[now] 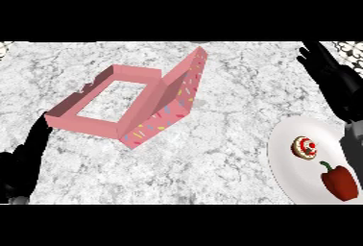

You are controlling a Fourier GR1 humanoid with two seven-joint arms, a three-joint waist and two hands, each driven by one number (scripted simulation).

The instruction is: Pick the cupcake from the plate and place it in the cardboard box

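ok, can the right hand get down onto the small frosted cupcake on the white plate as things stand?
Probably yes. The right hand is open above the white round plate, nothing lies over the small frosted cupcake, and the red bell pepper sits apart, nearer the robot.

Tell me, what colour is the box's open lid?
Pink, with little coloured sprinkle marks on the lid of the cardboard box. It shows best in the head view.

No readable text, labels, numbers or signs anywhere.
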